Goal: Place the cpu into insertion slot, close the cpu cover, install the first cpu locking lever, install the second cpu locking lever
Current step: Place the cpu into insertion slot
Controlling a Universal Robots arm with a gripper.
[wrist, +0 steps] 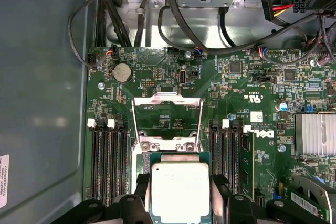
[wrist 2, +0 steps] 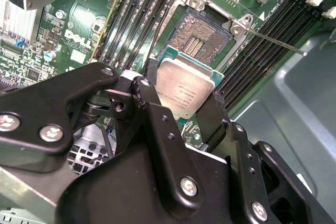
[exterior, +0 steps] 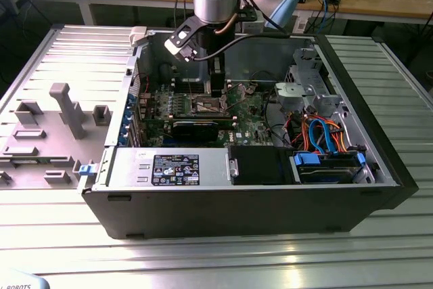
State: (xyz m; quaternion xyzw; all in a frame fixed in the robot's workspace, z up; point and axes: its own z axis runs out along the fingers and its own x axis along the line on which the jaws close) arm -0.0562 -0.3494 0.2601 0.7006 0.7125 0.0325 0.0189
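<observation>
Black gripper (wrist 2: 181, 97) clamps the cpu (wrist 2: 187, 83), hiding its side edges.

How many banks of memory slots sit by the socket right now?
2. One bank runs along one side of the insertion slot, the other bank along the opposite side. The cpu covers some board, so more may be hidden.

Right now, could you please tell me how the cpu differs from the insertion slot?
The cpu has a smooth silver-grey top; the insertion slot shows a dark pinned centre. The cpu sits gripped in the claw, unseated; the insertion slot lies empty. Both are square.
</observation>
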